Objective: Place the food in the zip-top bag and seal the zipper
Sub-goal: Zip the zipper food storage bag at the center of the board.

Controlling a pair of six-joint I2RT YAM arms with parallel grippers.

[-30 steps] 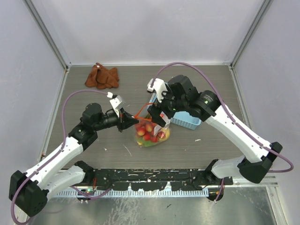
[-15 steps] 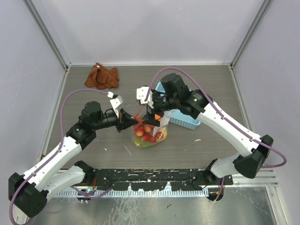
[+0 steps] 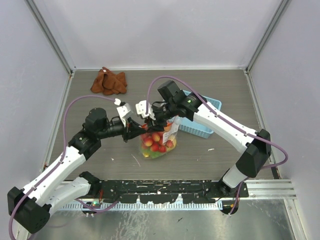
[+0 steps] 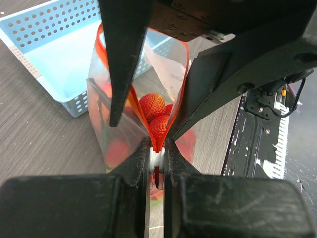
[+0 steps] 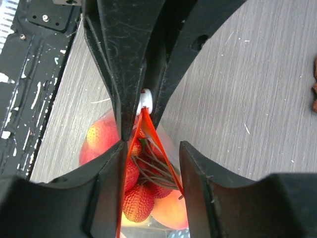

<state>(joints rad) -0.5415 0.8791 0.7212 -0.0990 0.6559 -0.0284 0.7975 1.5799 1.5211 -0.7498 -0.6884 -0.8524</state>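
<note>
grey wood-grain table (image 3: 225,90) lies under a clear plastic zip-top bag (image 3: 159,145) of toy fruit (image 3: 154,140). left claw (image 4: 156,158) pinches the slider (image 5: 145,99) of its thin orange-red zipper (image 4: 175,99); right claw (image 5: 151,144), spread astride the mouth, should clamp before pulling.

1. The mouth of the zip-top bag (image 3: 159,142) is crowded. The left gripper (image 3: 137,129) is clamped on the white slider tab (image 4: 156,161) at one end of the zipper (image 4: 186,59).
2. The right gripper (image 3: 151,120) hangs over that mouth, jaws apart, with a finger either side of the V-shaped opening.
3. Between the zipper strips only a narrow wedge is free, and strawberries (image 5: 138,203) fill the space below it.
4. The light-blue perforated basket (image 3: 209,106) sits just beside the bag, blocking the far-right approach.
5. The brown cloth (image 3: 108,82) lies well apart, in the far-left corner.
6. The table (image 3: 200,160) on the near side of the bag gives open passage.
</note>
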